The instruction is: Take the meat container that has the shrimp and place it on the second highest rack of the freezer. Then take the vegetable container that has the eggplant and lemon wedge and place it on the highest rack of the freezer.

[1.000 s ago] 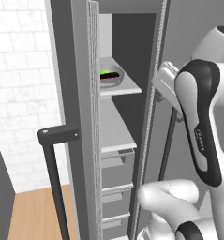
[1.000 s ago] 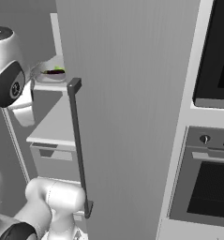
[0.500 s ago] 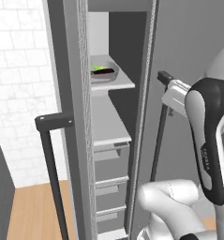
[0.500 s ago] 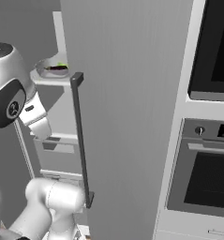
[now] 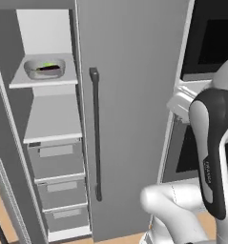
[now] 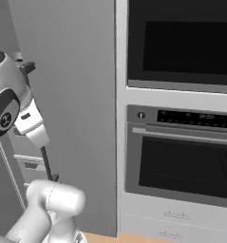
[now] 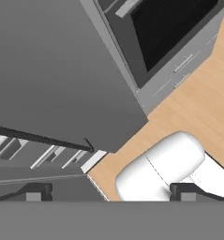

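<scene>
Read the hand view first: fingers (image 7: 36, 191) of the gripper (image 7: 111, 192) spread to their widest, nothing between them, pointed down past a grey door edge at the wooden floor (image 7: 197, 93). Find the vegetable container (image 5: 45, 68) in the left base view, seated on the highest rack (image 5: 20, 82) of the freezer (image 5: 5, 119), with the lemon wedge (image 5: 49, 65) and the dark eggplant (image 5: 48, 70) lying inside it. Judge that placing as done, with the bowl close to the shelf's front edge and level. Look next at the second white shelf (image 5: 53, 119), bare over the part on show above the grey drawers (image 5: 56, 159); impossible to tell from here whether the meat container lies further back, so confirm that before counting the whole job finished. Treat the step in hand as carrying an empty hand clear of the cabinet. Swing the arm (image 5: 213, 157) slowly and close to the body, minding the long dark bar handle (image 5: 95, 133) on the grey panel just beside the open compartment and the oven (image 6: 181, 166) front on the other side. Hold the fingers apart during the move, since closing them gains nothing. Avoid brushing the rack edge, as a knock there could slide the bowl. Settle the base before any further reach.
</scene>
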